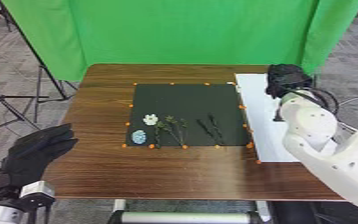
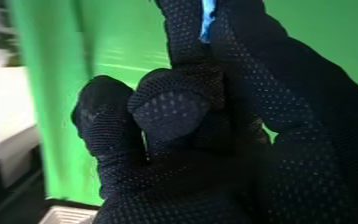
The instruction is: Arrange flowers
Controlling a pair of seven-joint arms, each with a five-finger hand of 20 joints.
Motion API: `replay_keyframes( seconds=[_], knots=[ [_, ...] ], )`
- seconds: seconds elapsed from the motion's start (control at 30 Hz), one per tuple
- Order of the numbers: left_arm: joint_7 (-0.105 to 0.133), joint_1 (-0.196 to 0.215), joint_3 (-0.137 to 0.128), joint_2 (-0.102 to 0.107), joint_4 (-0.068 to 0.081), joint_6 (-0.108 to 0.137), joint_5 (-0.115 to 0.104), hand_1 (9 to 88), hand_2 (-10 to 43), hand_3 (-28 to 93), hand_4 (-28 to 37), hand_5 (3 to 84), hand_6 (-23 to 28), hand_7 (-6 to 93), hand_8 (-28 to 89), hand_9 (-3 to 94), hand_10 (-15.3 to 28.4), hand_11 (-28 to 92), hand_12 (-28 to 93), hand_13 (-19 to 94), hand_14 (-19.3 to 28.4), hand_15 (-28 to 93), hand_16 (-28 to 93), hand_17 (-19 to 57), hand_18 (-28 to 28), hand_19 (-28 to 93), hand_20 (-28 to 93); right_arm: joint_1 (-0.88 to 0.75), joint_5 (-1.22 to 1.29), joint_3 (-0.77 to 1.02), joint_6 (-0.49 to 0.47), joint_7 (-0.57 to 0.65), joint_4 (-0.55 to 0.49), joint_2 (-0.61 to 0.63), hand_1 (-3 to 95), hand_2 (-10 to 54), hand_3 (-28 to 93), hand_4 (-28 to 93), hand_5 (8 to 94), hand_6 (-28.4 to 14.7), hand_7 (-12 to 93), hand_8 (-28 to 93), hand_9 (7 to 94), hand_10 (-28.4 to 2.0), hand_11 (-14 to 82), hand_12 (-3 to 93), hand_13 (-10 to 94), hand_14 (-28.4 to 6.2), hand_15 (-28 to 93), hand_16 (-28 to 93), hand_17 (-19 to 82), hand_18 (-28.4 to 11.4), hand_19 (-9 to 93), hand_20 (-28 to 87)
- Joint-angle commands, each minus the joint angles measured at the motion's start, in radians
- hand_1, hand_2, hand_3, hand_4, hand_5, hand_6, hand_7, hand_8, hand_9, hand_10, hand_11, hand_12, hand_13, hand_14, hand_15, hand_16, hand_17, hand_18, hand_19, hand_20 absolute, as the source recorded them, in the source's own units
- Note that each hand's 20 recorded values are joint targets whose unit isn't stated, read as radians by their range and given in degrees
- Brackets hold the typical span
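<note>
Pinching something blue (image 2: 207, 25), the right robot hand (image 1: 287, 81) is at the far right of the surface (image 1: 104, 105).
Flowers (image 1: 150, 119) and stems (image 1: 173, 132) lie on a dark mat (image 1: 175, 101); the left robot hand (image 1: 33, 155) is loosely extended.

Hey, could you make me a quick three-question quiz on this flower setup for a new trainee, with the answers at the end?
1. Multiple choice: Which is by the far end of the white sheet?
a) the left hand
b) the right hand
c) the blue flower

2. True or false: On the dark mat, the white flower lies farther from the robot than the blue flower.

3. Fill in the blank: In the head view, the dark sprigs lie to the ____ of the green sprigs.

Key: 1. b; 2. true; 3. right
</note>
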Motion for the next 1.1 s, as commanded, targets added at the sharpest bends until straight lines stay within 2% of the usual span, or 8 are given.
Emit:
replay_keyframes(
  seconds=[0.03, 0.3, 0.43, 0.77, 0.8, 0.83, 0.9, 1.1],
  knots=[
    [-0.019, 0.005, -0.014, -0.009, -0.009, -0.001, 0.007, 28.0, 4.2, 82, -14.9, 48.5, 13.8, 18.0, -10, 39.6, 22.3, 33, 10, 27, 28.4, 63, -14, -9.1, 24.3, 60, 12, 0.100, -0.028, -0.130, 0.024, -0.068, -0.023, -0.169, 60.3, -9.5, 76, -28, 80.2, -2.1, 26, 8, 91.5, -8.5, 11.5, 38.0, 83, -3.9, 72, 23, 60, -15.2, 93, 38],
    [-0.048, -0.015, -0.020, -0.018, -0.003, -0.016, 0.016, 27.9, 4.2, 83, -15.0, 48.6, 13.8, 18.3, -10, 39.6, 22.3, 33, 9, 27, 28.4, 63, -14, -9.1, 24.3, 60, 12, 0.130, -0.083, -0.247, 0.033, -0.112, 0.027, -0.323, 60.0, -9.5, 76, -28, 80.1, -2.0, 26, 8, 91.6, -8.5, 11.5, 38.1, 83, -3.8, 72, 23, 60, -15.2, 93, 38],
    [-0.048, -0.015, -0.026, -0.016, -0.004, -0.015, 0.017, 27.9, 4.2, 83, -15.1, 48.6, 13.8, 18.4, -10, 39.6, 22.3, 33, 9, 27, 28.4, 63, -14, -9.0, 24.3, 60, 12, 0.121, -0.090, -0.271, 0.016, -0.129, 0.062, -0.405, 59.6, -9.5, 77, -28, 80.0, -1.9, 26, 8, 91.6, -8.5, 11.6, 38.1, 83, -3.7, 72, 23, 60, -15.2, 93, 38],
    [-0.067, -0.087, 0.006, -0.008, 0.019, -0.037, 0.026, 27.9, 4.4, 82, -15.3, 48.4, 13.9, 17.9, -10, 39.5, 22.4, 33, 9, 27, 28.4, 62, -14, -9.1, 24.3, 60, 12, 0.093, -0.145, -0.301, -0.003, -0.145, 0.161, -0.553, 59.0, -9.5, 77, -28, 78.7, -1.3, 28, 7, 91.1, -8.0, 12.0, 38.1, 83, -3.7, 72, 23, 60, -15.0, 93, 38],
    [-0.082, -0.098, 0.008, -0.017, 0.021, -0.046, 0.034, 27.9, 4.4, 82, -15.3, 48.4, 13.9, 17.7, -10, 39.5, 22.4, 33, 9, 27, 28.4, 62, -14, -9.1, 24.3, 60, 12, 0.085, -0.148, -0.301, -0.001, -0.145, 0.172, -0.567, 58.9, -9.5, 77, -28, 78.6, -1.3, 28, 7, 91.1, -7.9, 12.0, 38.1, 83, -3.6, 72, 23, 60, -15.0, 93, 38],
    [-0.075, -0.108, 0.015, -0.011, 0.026, -0.044, 0.031, 27.9, 4.4, 82, -15.2, 48.5, 13.9, 17.6, -10, 39.5, 22.4, 33, 9, 27, 28.4, 62, -14, -9.1, 24.3, 60, 12, 0.088, -0.155, -0.304, 0.001, -0.149, 0.186, -0.581, 58.8, -9.5, 77, -28, 78.5, -1.3, 28, 7, 91.0, -7.9, 12.1, 38.2, 83, -3.6, 72, 23, 60, -15.0, 93, 38],
    [-0.085, -0.120, 0.023, -0.015, 0.030, -0.049, 0.034, 27.9, 4.5, 82, -15.1, 48.4, 14.1, 16.9, -10, 39.4, 22.5, 32, 9, 27, 28.4, 62, -14, -9.1, 24.3, 60, 12, 0.075, -0.168, -0.304, -0.006, -0.150, 0.209, -0.607, 58.9, -9.5, 77, -28, 78.1, -1.3, 29, 6, 90.7, -7.7, 12.3, 38.2, 83, -3.5, 72, 23, 60, -14.9, 93, 38],
    [-0.095, -0.172, 0.051, -0.002, 0.043, -0.056, 0.038, 28.1, 4.6, 82, -14.7, 48.6, 14.6, 15.1, -9, 39.0, 23.2, 30, 10, 27, 28.4, 62, -14, -9.2, 24.3, 60, 12, 0.067, -0.193, -0.301, -0.013, -0.138, 0.248, -0.630, 58.6, -9.5, 77, -28, 77.2, -1.0, 31, 5, 90.2, -7.3, 12.7, 37.8, 82, -3.4, 73, 23, 60, -14.6, 93, 38]
  ],
)
